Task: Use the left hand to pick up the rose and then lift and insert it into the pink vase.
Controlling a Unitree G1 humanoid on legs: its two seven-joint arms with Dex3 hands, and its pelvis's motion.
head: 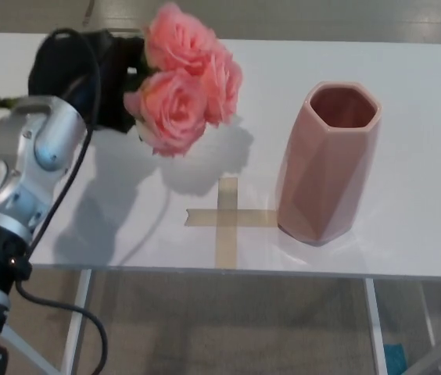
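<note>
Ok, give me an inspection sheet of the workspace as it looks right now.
Surface: white table, tan tape cross near the front edge.
Job's things: rose bunch held up off the table, left of the pink vase; vase upright, mouth empty.
Clutter: nothing seen.
Hands: left hand shut on the rose stems; right hand not in view.
Cables: black cable loops along the left arm.
Surroundings: grey floor under the table.
</note>
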